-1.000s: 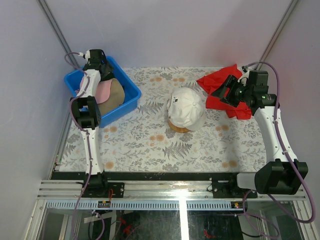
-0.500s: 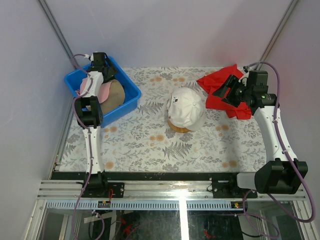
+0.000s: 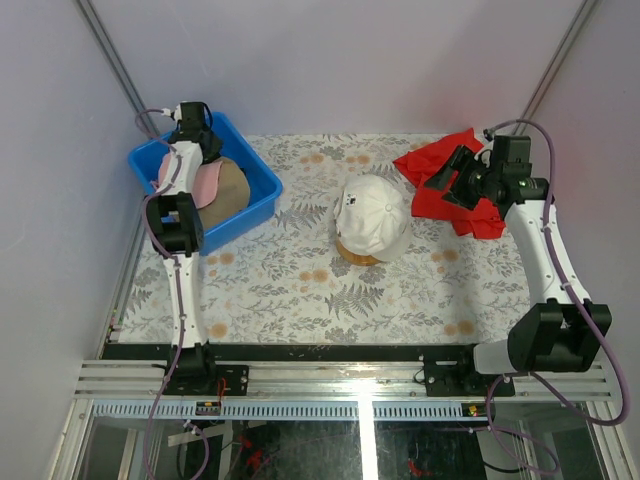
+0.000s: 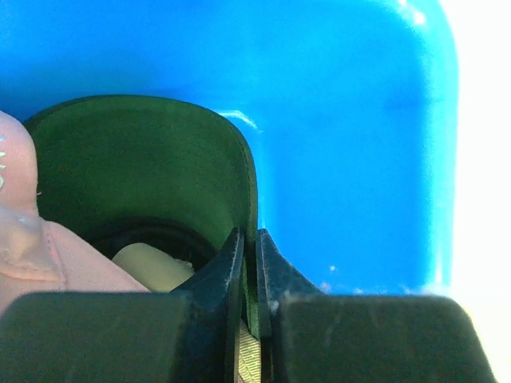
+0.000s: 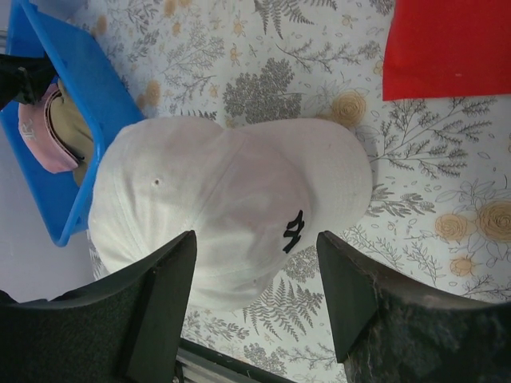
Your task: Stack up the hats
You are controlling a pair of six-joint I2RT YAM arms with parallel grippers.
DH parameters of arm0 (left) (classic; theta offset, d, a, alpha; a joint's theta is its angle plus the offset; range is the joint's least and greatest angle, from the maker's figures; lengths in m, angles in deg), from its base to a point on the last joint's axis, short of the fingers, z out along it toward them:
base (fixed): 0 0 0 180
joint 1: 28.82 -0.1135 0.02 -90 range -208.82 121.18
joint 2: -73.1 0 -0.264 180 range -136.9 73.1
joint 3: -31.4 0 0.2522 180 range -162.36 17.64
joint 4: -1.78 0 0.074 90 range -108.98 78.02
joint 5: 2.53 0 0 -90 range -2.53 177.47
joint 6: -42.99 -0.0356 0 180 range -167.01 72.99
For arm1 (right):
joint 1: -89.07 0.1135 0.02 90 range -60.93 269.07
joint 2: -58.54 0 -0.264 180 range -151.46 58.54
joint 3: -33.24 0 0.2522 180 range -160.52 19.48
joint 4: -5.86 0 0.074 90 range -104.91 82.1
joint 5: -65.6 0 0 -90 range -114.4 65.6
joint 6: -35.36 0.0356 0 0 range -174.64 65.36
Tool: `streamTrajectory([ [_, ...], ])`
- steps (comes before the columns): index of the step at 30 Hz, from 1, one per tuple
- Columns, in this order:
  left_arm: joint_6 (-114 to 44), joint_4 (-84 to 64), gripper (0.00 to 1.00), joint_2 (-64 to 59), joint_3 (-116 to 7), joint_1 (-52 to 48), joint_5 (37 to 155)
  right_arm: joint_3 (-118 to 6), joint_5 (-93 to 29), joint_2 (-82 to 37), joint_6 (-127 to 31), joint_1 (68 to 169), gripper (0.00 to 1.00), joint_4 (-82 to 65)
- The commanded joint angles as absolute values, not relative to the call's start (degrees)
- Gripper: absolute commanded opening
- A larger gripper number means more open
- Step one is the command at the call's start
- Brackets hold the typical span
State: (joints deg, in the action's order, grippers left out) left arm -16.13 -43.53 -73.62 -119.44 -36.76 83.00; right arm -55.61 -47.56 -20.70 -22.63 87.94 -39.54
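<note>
The white hat (image 3: 372, 215) with a dark logo sits on a wooden stand (image 3: 358, 257) at mid-table. The pink hat (image 3: 207, 185) and the tan hat (image 3: 232, 185) lie in the blue bin (image 3: 255, 185). At the bin's far corner my left gripper (image 3: 192, 125) is shut on the curved brim of the dark green hat (image 4: 144, 159). That brim edge is pinched between the left gripper's (image 4: 249, 263) jaws. My right gripper (image 3: 450, 175) hangs open over the red cloth, right of the white hat (image 5: 231, 207), holding nothing.
The red cloth (image 3: 430, 165) lies crumpled at the back right. The bin's blue wall (image 4: 343, 120) stands close to the left fingers. A floral cloth covers the table (image 3: 300, 290). Enclosure walls rise at the back and both sides.
The left gripper's jaws went from open to shut on the green hat's brim, after it shifted slightly within the bin's far corner. The right arm barely moved.
</note>
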Motion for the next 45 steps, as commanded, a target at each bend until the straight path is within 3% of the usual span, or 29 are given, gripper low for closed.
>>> streamTrajectory([
  [1, -9.95, -40.06, 0.00, -67.12, -115.46, -37.53, 90.70, -62.24, -47.98, -22.04, -24.25, 88.19, 0.69, -40.17],
  [15, -9.61, -34.37, 0.00, -42.46, -102.24, -37.53, 89.49, -62.04, -54.88, -21.03, -23.81, 88.18, 0.69, -35.47],
  [22, -2.99, -31.64, 0.00, -36.18, -100.12, -37.58, 97.18, -60.33, -59.28, -18.62, -22.50, 88.22, 0.69, -31.76],
  [29, 9.70, -19.08, 0.00, -28.69, -90.47, -36.83, 109.23, -57.45, -67.33, -12.95, -18.92, 88.27, 0.69, -19.10],
  [39, 30.40, -2.68, 0.00, -26.82, -88.07, -32.02, 125.91, -57.35, -80.27, -13.43, -12.15, 90.88, 0.72, -2.18],
  [45, 50.77, 23.43, 0.00, -27.60, -81.49, -27.92, 132.88, -62.48, -82.32, -19.02, -8.14, 91.40, 0.76, 0.76],
])
